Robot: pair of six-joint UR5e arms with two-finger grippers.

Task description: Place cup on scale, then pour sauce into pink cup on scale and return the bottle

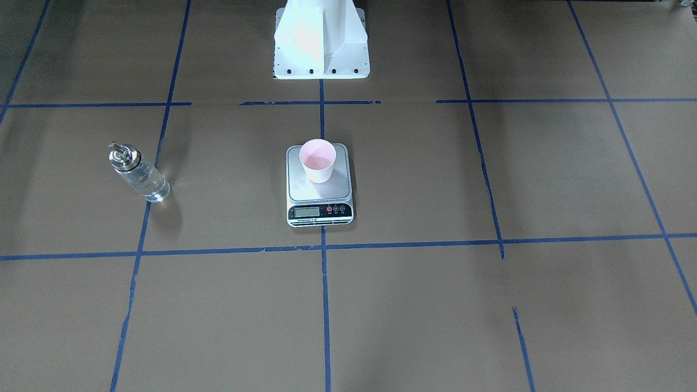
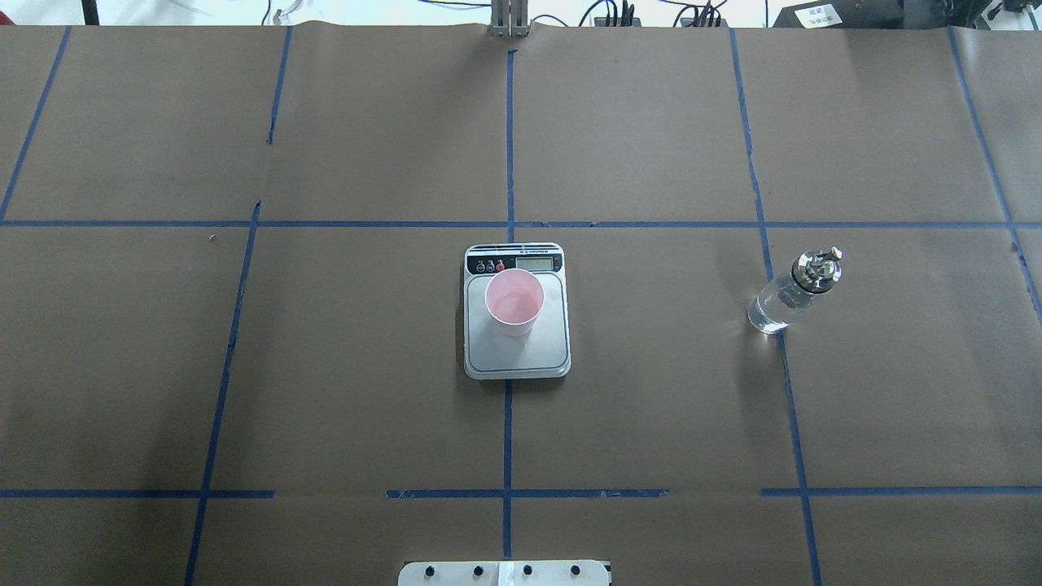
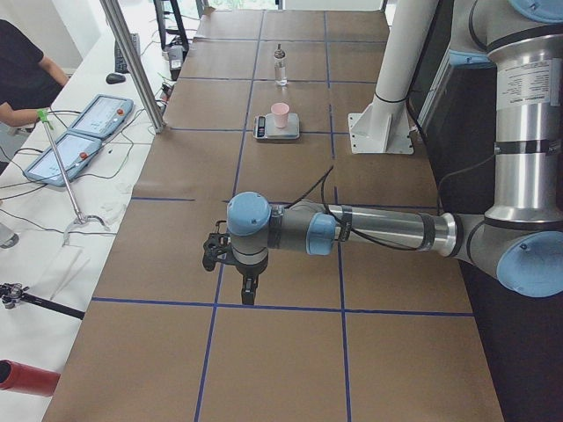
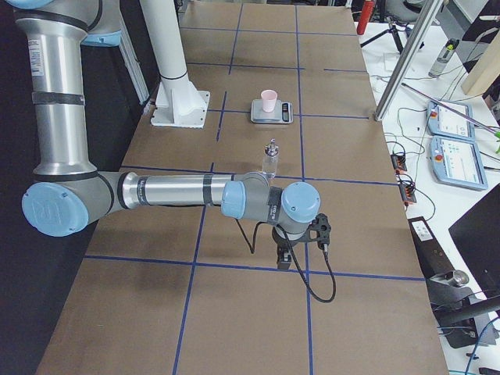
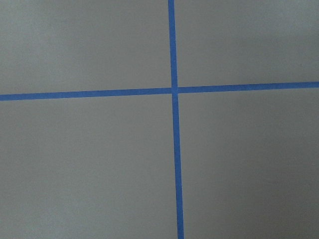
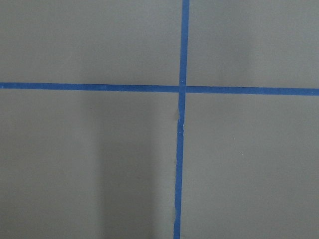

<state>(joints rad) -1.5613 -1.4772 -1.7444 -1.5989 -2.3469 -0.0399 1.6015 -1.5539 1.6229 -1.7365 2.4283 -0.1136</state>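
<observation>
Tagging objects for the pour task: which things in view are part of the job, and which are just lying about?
Job:
cup, standing on the scale
bottle holding clear sauce, upright on the table at the robot's right

Lying about:
two touchscreen pendants on the side bench
red cylinder at the bench's near end
blue tape grid

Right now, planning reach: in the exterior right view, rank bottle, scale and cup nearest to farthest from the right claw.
1. bottle, standing just beyond the right claw.
2. scale and cup, mid-table, cup on the scale: too close to call.
</observation>
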